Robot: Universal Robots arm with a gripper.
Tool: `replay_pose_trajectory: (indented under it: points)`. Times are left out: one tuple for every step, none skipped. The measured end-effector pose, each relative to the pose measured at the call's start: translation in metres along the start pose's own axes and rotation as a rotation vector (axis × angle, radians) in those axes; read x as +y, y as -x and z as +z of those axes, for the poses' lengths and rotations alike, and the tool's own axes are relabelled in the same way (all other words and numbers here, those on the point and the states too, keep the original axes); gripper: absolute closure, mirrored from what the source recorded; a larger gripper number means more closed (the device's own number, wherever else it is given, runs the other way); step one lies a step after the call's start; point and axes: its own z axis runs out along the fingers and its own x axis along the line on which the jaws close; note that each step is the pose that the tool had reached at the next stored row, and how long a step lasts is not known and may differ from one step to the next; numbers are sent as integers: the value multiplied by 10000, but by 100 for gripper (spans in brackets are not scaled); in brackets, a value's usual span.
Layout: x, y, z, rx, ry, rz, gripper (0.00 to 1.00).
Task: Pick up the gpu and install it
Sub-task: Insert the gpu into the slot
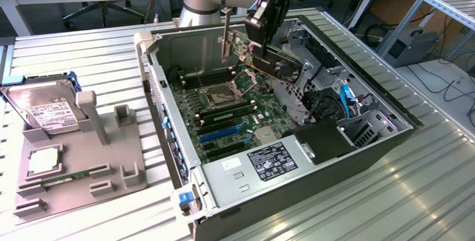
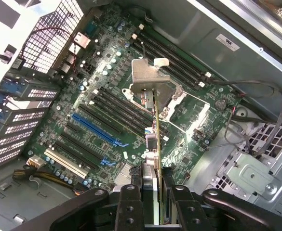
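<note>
The end effector (image 1: 261, 36) is gripping the gpu (image 1: 276, 62) by its upper edge and holding it in the air inside the open case (image 1: 319, 174), above the motherboard (image 1: 230, 113) and clear of it. In the wrist view the card (image 2: 156, 144) is seen edge-on, clamped between the two fingers (image 2: 130, 202), its long axis running straight away from the end effector with the silvery bracket (image 2: 145, 79) at the far end.

The relation that matters is card to slot. In the wrist view the card's edge is hanging over the CPU socket (image 2: 179, 98) region, while the long blue slot (image 2: 96, 129) is lying off to one side and running at a clear angle to the card, so the two are not yet lined up.

The exterior view is showing what the wrist cannot: the black cooler face with its fan, the card tilted rather than upright, and its height above the board. How far the lower edge is from the board is hard to judge. On the counter (image 1: 89, 57), well apart, a hard drive (image 1: 44, 110) is resting in a grey fixture (image 1: 74, 168).
</note>
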Motion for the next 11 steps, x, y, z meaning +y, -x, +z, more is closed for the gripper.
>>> replay_pose_trajectory:
  points:
    - [0,0,0,0,1,-17,73]
    - [0,0,0,-1,1,-32,73]
    - [0,0,1,-1,2,-47,73]
    - [0,0,1,-1,2,-62,73]
    - [0,0,1,-2,3,-78,73]
    - [0,0,1,-2,3,-93,73]
    - [0,0,2,-2,3,-108,73]
    - [0,0,2,-3,4,-123,73]
    - [0,0,2,-3,4,-140,73]
    - [0,0,2,-3,5,-156,73]
    - [0,0,3,-3,5,-175,73]
